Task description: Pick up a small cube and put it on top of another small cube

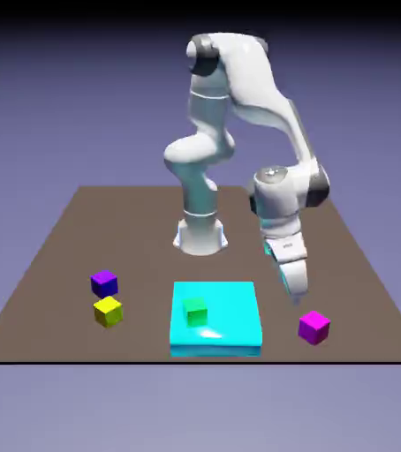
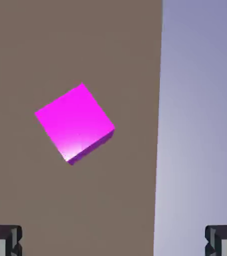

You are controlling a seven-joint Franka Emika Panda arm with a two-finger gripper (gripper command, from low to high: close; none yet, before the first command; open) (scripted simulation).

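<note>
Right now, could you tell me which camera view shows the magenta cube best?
The hand view: the magenta cube looks larger in it, top face and one side clear, alone on the table. In the exterior view it is small, below the open gripper.

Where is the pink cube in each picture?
Exterior view: the pink cube sits on the brown table at the lower right, right of the big cyan block, just below the open fingers.
Hand view: the pink cube is left of the middle, tilted, lying alone above the finger tips.
Shared landmark: the table's edge beside the cube, with blue-violet backdrop past it.
</note>
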